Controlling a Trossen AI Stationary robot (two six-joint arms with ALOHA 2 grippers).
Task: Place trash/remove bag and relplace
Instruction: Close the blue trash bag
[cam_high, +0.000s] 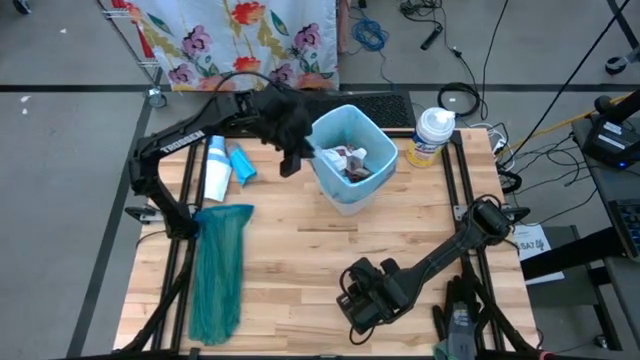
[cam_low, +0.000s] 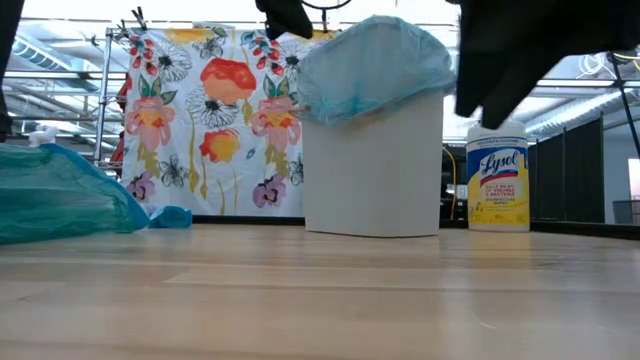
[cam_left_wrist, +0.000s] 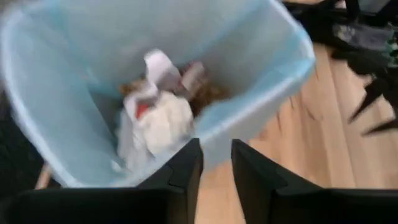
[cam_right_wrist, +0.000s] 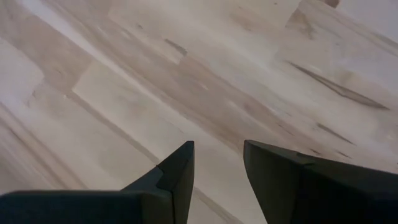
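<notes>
A small white bin (cam_low: 372, 170) stands at the table's far middle, lined with the pale blue bag (cam_high: 335, 125), whose rim is folded over the bin's edge (cam_low: 370, 65). The trash (cam_left_wrist: 158, 118), white and brown crumpled paper with small coloured bits, lies in the bottom of the bag (cam_high: 352, 162). My left gripper (cam_left_wrist: 216, 158) hovers nearly closed just above and outside the bin's left rim (cam_high: 293, 160), with nothing between its fingers. My right gripper (cam_right_wrist: 217, 158) stands open over bare wood near the table's front edge (cam_high: 358, 305).
A darker teal bag (cam_high: 220, 270) lies stretched along the table's left side. A white-and-blue roll (cam_high: 215, 168) and a small blue item (cam_high: 242, 165) lie left of the bin. A Lysol wipes canister (cam_high: 432, 135) stands to the bin's right. Bare wood lies between the bin and my right gripper.
</notes>
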